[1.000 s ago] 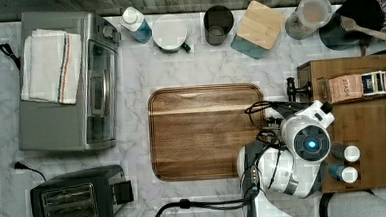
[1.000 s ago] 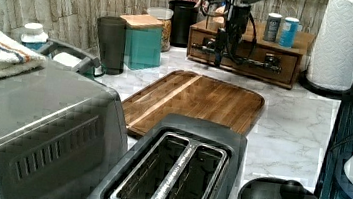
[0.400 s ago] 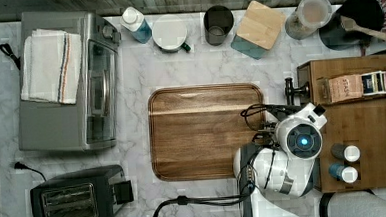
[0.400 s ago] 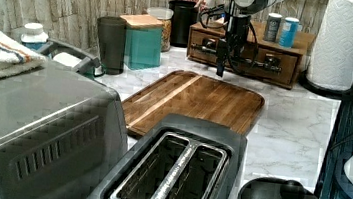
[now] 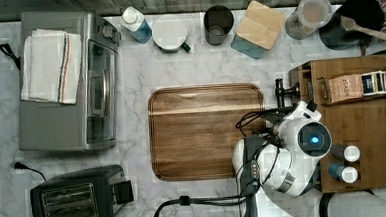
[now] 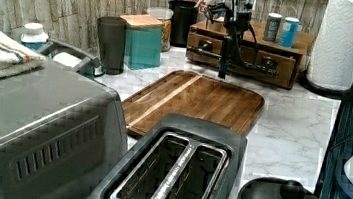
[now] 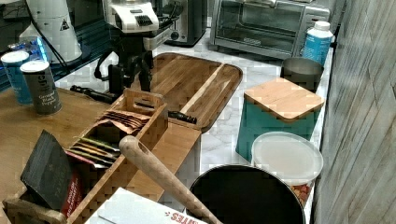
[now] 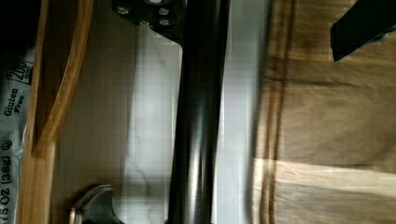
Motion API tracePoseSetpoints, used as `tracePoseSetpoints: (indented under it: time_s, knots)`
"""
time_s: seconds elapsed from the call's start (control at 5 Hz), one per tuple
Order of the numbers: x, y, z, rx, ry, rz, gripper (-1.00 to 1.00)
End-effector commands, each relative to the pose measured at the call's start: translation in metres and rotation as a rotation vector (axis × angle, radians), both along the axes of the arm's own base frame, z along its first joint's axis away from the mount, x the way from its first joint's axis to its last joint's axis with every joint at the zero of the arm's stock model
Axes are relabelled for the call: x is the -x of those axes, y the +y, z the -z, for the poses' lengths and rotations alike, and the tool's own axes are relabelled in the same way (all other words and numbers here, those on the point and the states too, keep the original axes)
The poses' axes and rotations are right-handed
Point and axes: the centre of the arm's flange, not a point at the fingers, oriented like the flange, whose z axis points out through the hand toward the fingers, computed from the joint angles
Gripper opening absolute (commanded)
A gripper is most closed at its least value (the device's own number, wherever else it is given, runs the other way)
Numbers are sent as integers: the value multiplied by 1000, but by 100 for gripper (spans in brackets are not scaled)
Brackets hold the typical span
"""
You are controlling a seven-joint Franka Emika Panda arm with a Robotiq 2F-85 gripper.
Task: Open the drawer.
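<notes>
The table [image 5: 129,77] is seen from straight overhead in the top view, low from the toaster [image 6: 176,175] end in the left view, from the cabinet end opposite in the right view, the cutting board [image 7: 196,84] being shared, and closely in the wrist view.

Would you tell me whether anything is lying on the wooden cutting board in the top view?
No, the cutting board is bare wood.
</notes>
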Motion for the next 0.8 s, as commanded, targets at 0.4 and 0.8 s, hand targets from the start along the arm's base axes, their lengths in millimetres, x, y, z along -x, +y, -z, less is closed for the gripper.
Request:
tracePoseSetpoints:
  time_s: [0.4,0.8]
  knots:
    - [-32,174,4,-76,22,50,100]
    - [-26,242,-9,-95,54,37,100]
